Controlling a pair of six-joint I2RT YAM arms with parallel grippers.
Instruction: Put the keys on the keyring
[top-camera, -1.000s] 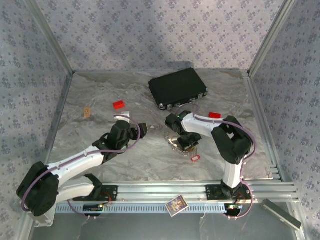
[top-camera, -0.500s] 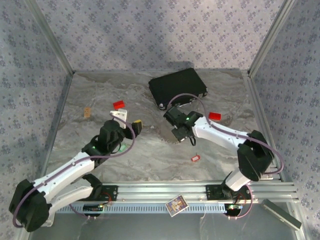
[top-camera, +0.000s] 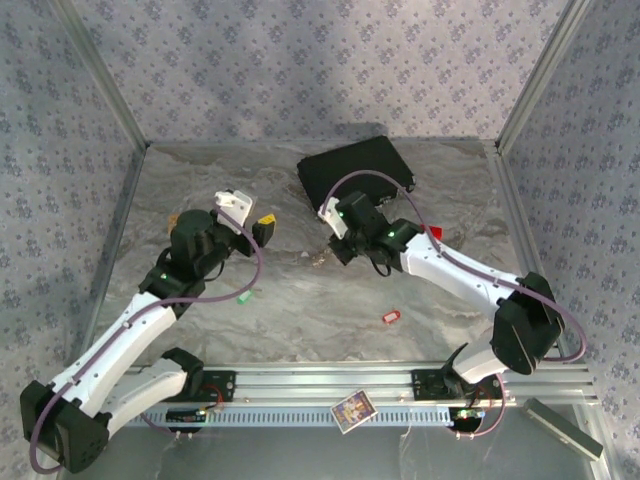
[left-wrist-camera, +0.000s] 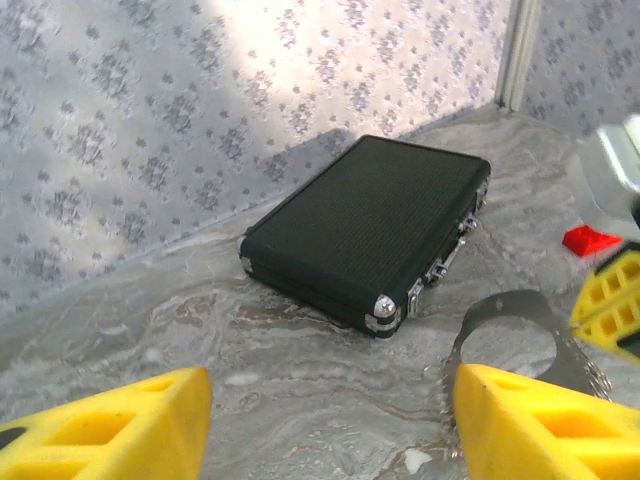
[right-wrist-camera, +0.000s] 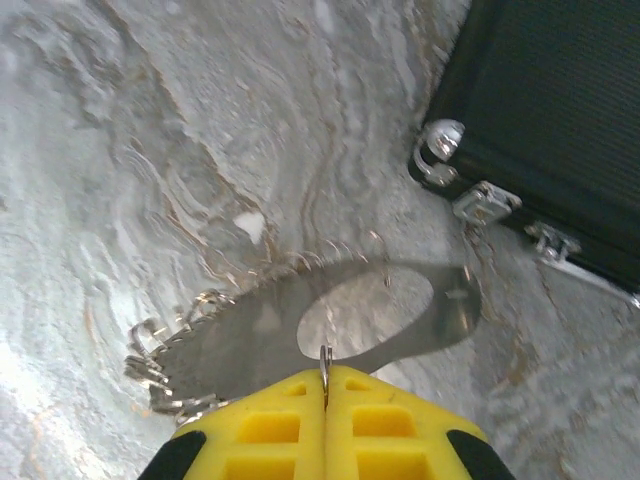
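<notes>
**Top view.** The left gripper (top-camera: 263, 227) hangs over the left half of the table (top-camera: 200, 180). The right gripper (top-camera: 338, 250) is raised by the near corner of the case (top-camera: 355, 172). The red key (top-camera: 391, 317) lies alone nearer the front edge, and the green key (top-camera: 243, 296) lies beside the left arm.

**Left wrist view.** The yellow fingers (left-wrist-camera: 110, 425) stand wide apart with nothing between them. The keyring (left-wrist-camera: 510, 330) is at the right, in front of the case, with a red block (left-wrist-camera: 590, 240) beyond.

**Right wrist view.** The jaws are closed on the keyring's thin rim. Its beaded chain trails to the left, and the case is at the upper right.
</notes>
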